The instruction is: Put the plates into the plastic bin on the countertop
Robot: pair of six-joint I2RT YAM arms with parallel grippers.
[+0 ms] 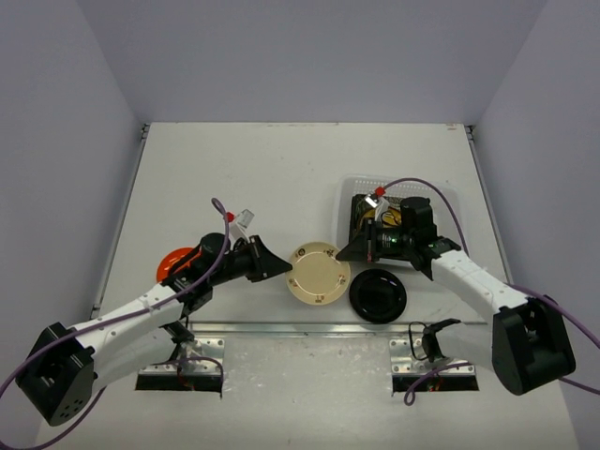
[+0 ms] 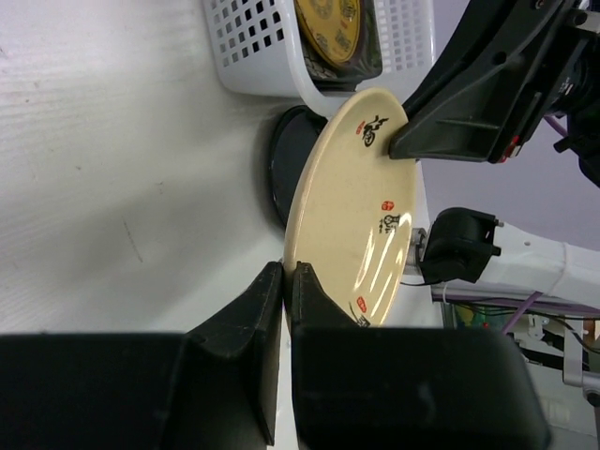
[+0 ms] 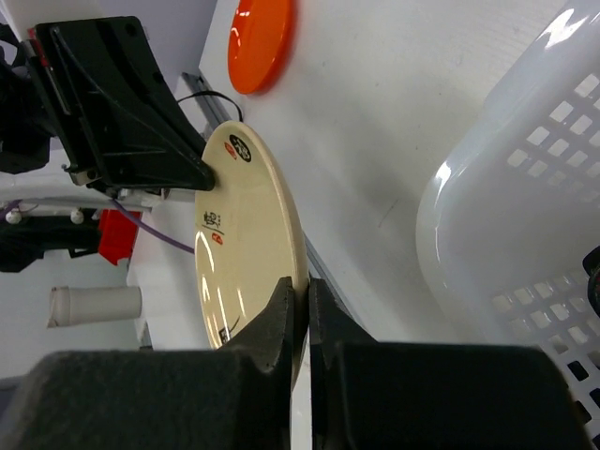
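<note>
The round cream plate (image 1: pixel 319 273) is held between both grippers well above the countertop (image 1: pixel 272 169). My left gripper (image 1: pixel 286 267) is shut on its left rim, seen in the left wrist view (image 2: pixel 289 272) with the cream plate (image 2: pixel 361 206) beyond it. My right gripper (image 1: pixel 349 251) is shut on the opposite rim, seen in the right wrist view (image 3: pixel 307 286) with the plate (image 3: pixel 239 244). The glossy black plate (image 1: pixel 378 296) lies right of it. The orange plate (image 1: pixel 173 262) lies under my left arm. The plastic bin (image 1: pixel 441 190) holds the patterned yellow plate (image 2: pixel 328 23).
The metal strip (image 1: pixel 309 327) runs along the front edge just below the plates. My right arm covers most of the bin's inside in the top view. Pale lavender walls (image 1: pixel 56 141) close in the counter on three sides.
</note>
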